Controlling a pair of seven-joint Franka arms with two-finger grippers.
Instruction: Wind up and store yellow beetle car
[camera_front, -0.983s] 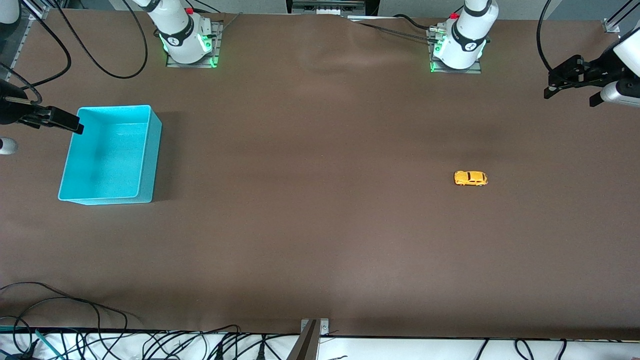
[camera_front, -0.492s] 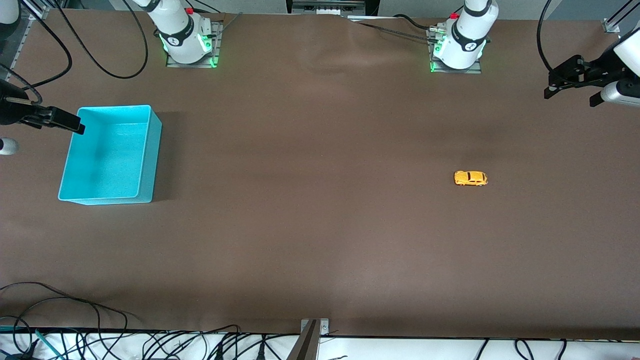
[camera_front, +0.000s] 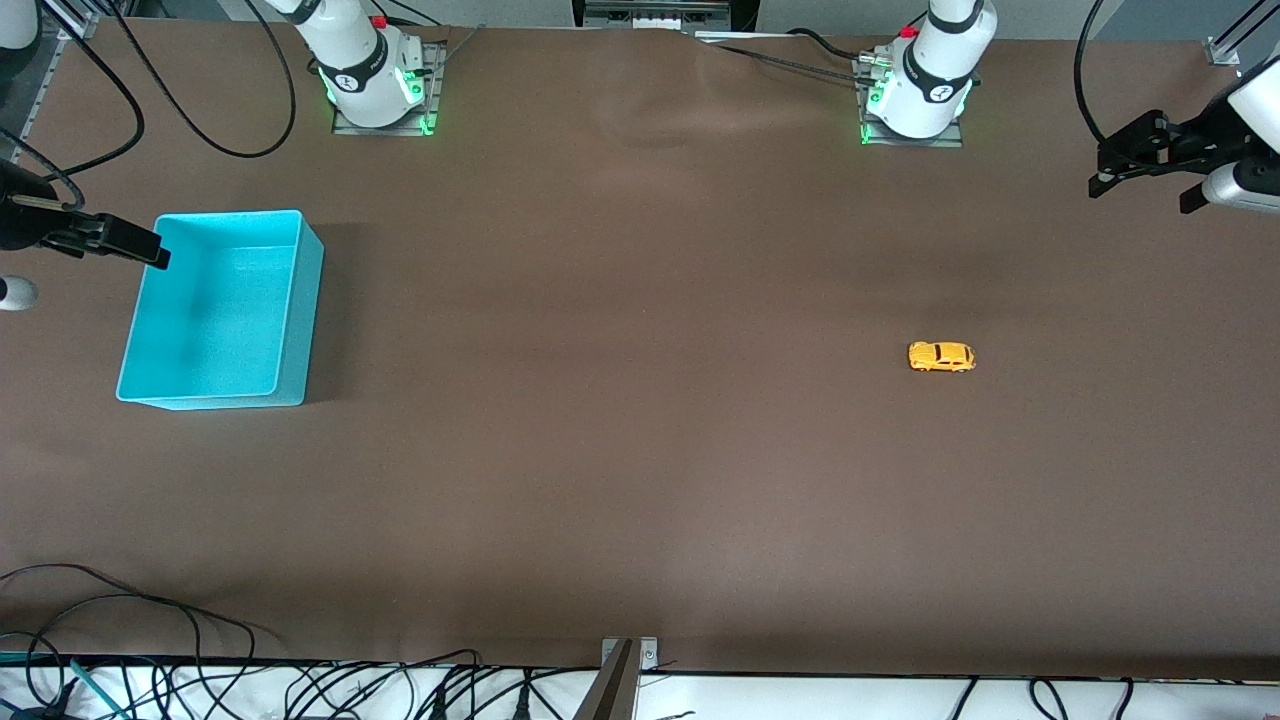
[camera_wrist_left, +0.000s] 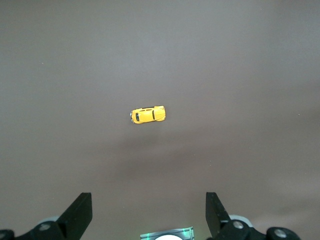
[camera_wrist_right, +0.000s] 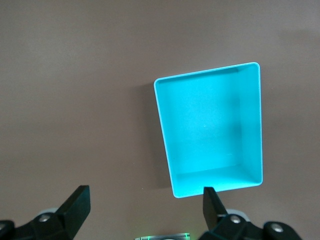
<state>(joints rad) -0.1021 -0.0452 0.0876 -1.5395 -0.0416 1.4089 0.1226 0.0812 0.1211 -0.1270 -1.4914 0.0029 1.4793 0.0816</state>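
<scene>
The yellow beetle car (camera_front: 941, 356) stands on its wheels on the brown table, toward the left arm's end. It also shows in the left wrist view (camera_wrist_left: 148, 114), well away from the fingers. My left gripper (camera_front: 1105, 170) is open and empty, up in the air over the table's edge at the left arm's end; in its own view (camera_wrist_left: 146, 215) the jaws stand wide apart. The cyan bin (camera_front: 300, 300) is empty, toward the right arm's end. My right gripper (camera_front: 140, 245) is open and empty, over the bin's outer rim. The bin (camera_wrist_right: 210, 125) shows in the right wrist view beyond the right gripper (camera_wrist_right: 145, 205).
The two arm bases (camera_front: 370, 80) (camera_front: 925, 90) stand along the table edge farthest from the front camera. Cables (camera_front: 150, 620) lie at the table edge nearest the front camera. A wide stretch of bare brown table (camera_front: 620, 350) lies between the bin and the car.
</scene>
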